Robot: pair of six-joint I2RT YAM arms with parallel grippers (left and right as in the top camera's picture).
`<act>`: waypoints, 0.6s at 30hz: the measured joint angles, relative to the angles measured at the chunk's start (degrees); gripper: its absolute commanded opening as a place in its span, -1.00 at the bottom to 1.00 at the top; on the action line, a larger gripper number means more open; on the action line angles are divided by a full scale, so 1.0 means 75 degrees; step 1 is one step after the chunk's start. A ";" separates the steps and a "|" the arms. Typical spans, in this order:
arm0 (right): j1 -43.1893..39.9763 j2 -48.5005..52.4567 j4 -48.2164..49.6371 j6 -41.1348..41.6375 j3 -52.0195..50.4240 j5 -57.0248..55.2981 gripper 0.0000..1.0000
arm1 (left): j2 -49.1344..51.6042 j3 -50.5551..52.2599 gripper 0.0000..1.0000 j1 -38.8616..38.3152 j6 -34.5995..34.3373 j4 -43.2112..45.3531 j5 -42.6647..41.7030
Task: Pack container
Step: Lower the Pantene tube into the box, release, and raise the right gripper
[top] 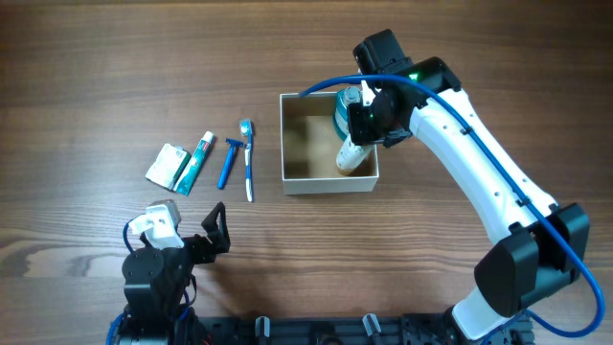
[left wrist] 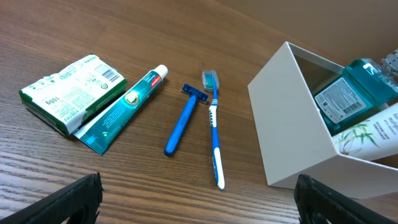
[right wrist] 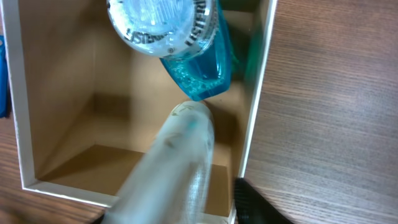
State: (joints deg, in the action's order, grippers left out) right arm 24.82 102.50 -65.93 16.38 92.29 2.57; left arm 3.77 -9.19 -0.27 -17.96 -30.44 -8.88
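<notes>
The container, a square white box with a tan inside, stands right of centre; it also shows in the left wrist view and the right wrist view. Inside it lie a blue mouthwash bottle and a white tube that is next to the bottle. My right gripper hovers over the box's right side, its fingers apart on either side of the tube's upper end. My left gripper is open and empty near the front left.
Left of the box lie a toothbrush, a blue razor, a green toothpaste tube and a green-white packet.
</notes>
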 measured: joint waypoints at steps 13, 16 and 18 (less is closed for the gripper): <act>0.0000 -0.2439 -0.0035 -0.0163 -0.0003 -0.0015 0.66 | 0.0000 0.0000 1.00 0.0000 0.0003 0.0000 0.0000; -0.0201 -0.3824 -0.0067 -0.0058 0.0003 -0.0326 0.79 | 0.0000 -0.0003 1.00 0.0000 0.0000 0.0000 0.0000; -0.0632 -0.4447 -0.0236 0.0067 0.0003 -0.0635 0.80 | 0.0000 0.0000 1.00 0.0000 0.0000 0.0000 0.0000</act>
State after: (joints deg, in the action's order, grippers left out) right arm 20.08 69.14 -67.70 16.88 92.31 -2.20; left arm 3.77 -9.19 -0.27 -17.96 -30.44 -8.88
